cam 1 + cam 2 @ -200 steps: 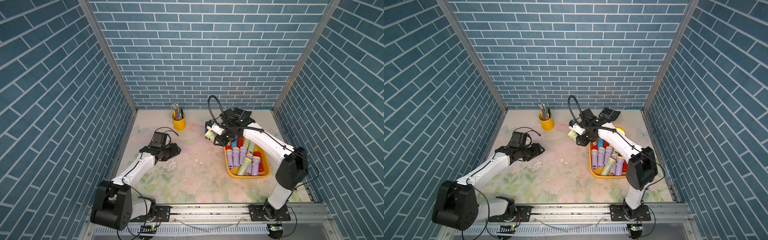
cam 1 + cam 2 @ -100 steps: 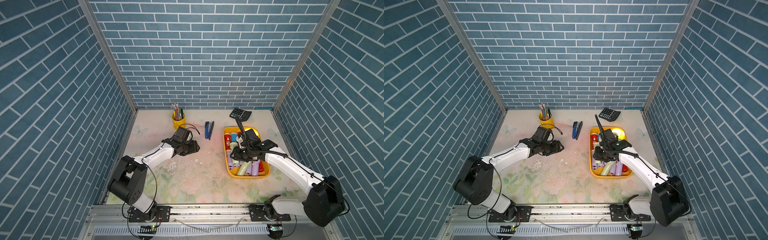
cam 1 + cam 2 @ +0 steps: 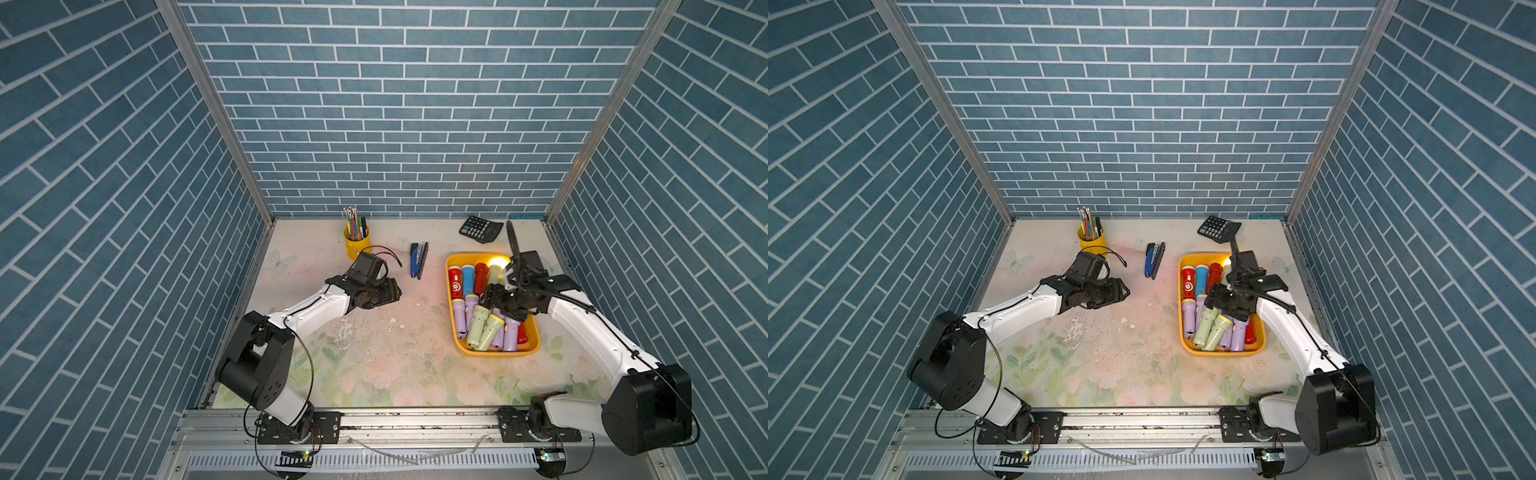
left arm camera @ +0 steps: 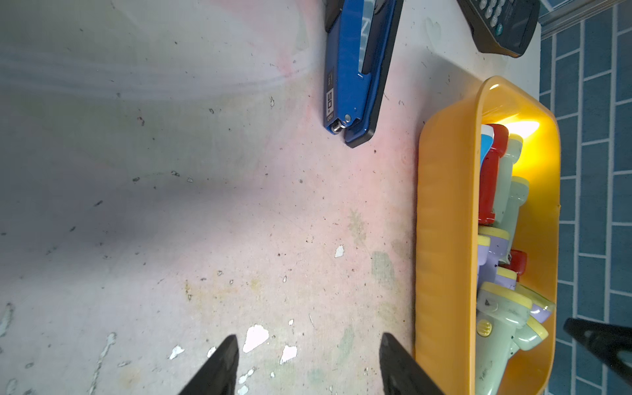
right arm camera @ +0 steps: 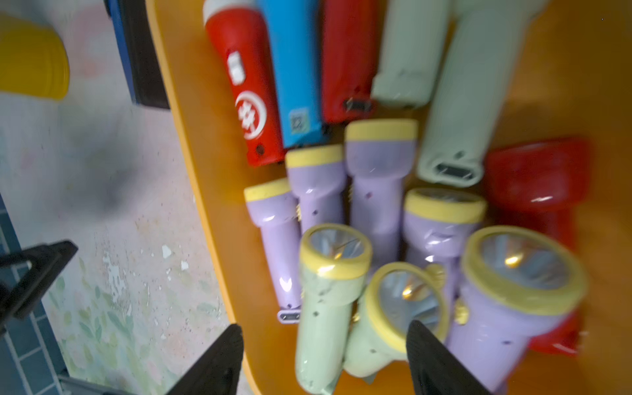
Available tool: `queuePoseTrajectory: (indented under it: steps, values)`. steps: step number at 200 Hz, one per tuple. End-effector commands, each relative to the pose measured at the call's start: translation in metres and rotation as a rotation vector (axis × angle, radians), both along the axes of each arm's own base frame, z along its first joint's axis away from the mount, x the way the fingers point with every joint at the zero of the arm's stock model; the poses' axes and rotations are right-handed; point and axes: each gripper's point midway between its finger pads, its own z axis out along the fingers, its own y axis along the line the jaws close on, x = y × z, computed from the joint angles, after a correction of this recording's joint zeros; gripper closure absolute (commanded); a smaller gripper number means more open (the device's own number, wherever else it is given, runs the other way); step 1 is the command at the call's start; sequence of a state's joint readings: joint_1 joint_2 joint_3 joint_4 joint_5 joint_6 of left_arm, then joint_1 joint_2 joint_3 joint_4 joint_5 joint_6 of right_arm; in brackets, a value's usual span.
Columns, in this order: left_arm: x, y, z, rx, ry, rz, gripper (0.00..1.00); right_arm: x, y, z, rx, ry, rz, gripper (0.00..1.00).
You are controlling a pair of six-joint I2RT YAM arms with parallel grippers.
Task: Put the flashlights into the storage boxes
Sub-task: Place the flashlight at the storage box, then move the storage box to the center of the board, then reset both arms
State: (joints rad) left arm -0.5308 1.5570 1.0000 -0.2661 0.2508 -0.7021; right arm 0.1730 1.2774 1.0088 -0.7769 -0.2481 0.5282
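The storage box, an orange-yellow tray [image 3: 494, 354] [image 3: 1223, 353] [image 4: 444, 239] [image 5: 201, 164], sits right of centre. Several flashlights lie inside it: lilac, pale green [image 3: 477, 328] [image 3: 1207, 329] [image 5: 325, 301], red and one blue [image 5: 297, 68]. My right gripper [image 3: 494, 301] [image 3: 1223, 301] [image 5: 325, 331] hovers over the tray's middle, open, its fingers clear of the pale green flashlights below. My left gripper [image 3: 392, 291] [image 3: 1123, 293] [image 4: 307, 337] is open over bare table left of the tray, with nothing between its fingers.
A dark blue stapler [image 3: 417, 259] [image 4: 355, 68] lies between the arms toward the back. A yellow pen cup [image 3: 356, 243] stands at the back left and a black calculator [image 3: 480, 228] at the back right. One flashlight shines at the tray's far end [image 3: 496, 262].
My right gripper carried a pale green flashlight from near the stapler to over the tray and has opened; that flashlight now lies in the tray. My left arm swung toward the middle.
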Motion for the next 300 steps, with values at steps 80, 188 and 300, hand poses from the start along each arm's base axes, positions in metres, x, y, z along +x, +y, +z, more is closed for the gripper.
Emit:
queuePoseTrajectory:
  steps: [80,188,300]
  values:
    - [0.015,0.056,0.014,0.05,-0.071,0.144,0.28,0.076,-0.071,-0.022,0.268,-0.042,-0.141,0.16]
    - [0.032,0.157,0.022,0.225,-0.18,0.342,0.21,0.049,0.071,-0.007,0.297,-0.058,0.015,0.16]
    - [-0.004,0.275,0.056,0.794,-0.727,0.631,0.0,0.096,-0.096,0.01,-0.31,-0.584,-0.038,0.01]
